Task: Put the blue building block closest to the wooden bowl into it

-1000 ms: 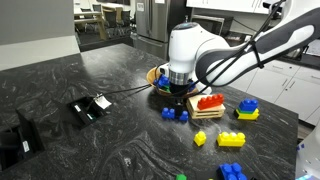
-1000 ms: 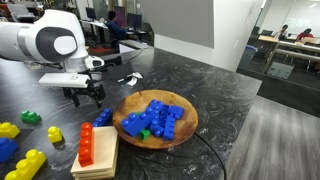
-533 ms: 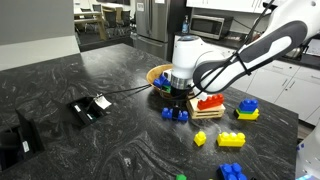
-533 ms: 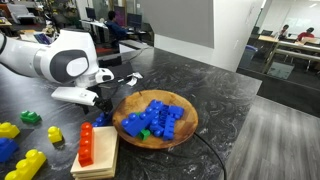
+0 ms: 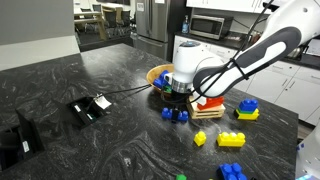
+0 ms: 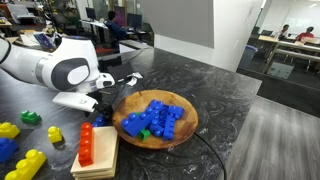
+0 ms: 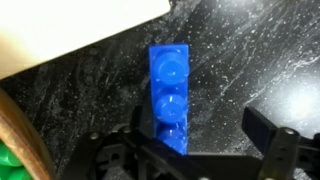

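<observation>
The blue building block (image 7: pixel 168 88) lies flat on the dark counter, close beside the wooden bowl (image 7: pixel 22 132). My gripper (image 7: pixel 200 135) is open and hangs low over the block's near end, with the block closer to one finger. In both exterior views the gripper (image 5: pixel 177 101) (image 6: pixel 96 103) sits just above the block (image 5: pixel 175 113) (image 6: pixel 103 118), right next to the wooden bowl (image 5: pixel 156 74) (image 6: pixel 190 113). The bowl holds several blue bricks and a green one.
A light wooden slab (image 5: pixel 207 110) (image 6: pixel 100 152) with a red brick (image 5: pixel 209 101) (image 6: pixel 87 143) lies right beside the block. Yellow bricks (image 5: pixel 232 139) (image 6: pixel 28 162), a blue-on-yellow stack (image 5: pixel 247 108) and a green brick (image 6: pixel 32 118) lie further off. A black device (image 5: pixel 90 107) with a cable sits on the counter.
The arm has come down and shifted slightly, bringing the open gripper low over the blue block. The block and bowl have not moved.
</observation>
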`<control>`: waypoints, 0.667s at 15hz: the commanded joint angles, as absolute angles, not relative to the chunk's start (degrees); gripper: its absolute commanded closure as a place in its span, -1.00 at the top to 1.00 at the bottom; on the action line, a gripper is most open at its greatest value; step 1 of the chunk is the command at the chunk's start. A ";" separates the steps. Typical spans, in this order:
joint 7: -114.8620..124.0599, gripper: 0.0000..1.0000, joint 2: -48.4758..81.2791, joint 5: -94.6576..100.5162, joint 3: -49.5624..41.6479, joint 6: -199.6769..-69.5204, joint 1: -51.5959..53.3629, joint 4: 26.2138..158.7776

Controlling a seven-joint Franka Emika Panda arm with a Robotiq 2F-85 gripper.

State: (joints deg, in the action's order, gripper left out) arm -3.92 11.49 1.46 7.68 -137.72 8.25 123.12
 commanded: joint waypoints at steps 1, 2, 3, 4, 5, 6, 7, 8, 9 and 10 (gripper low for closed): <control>-3.52 1.00 11.53 1.12 7.76 -138.99 8.03 123.83; -3.70 1.00 11.59 0.96 7.82 -138.89 8.00 123.84; -3.69 1.00 11.55 0.75 7.86 -139.20 7.98 123.98; -4.06 1.00 11.57 0.47 7.94 -138.95 7.90 123.94; -4.30 1.00 11.58 0.38 7.98 -138.82 7.86 123.93; -4.23 0.50 11.58 0.46 7.95 -138.83 7.88 123.97; -4.21 0.47 11.58 0.52 7.93 -138.85 7.88 124.02; -4.10 0.32 11.56 0.61 7.89 -138.96 7.89 124.11; -4.07 0.16 11.55 0.66 7.87 -138.96 7.88 124.17; -4.10 0.03 11.50 0.58 7.87 -139.02 7.85 124.25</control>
State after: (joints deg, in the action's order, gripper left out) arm -3.81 11.57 1.44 7.68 -137.73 8.25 123.71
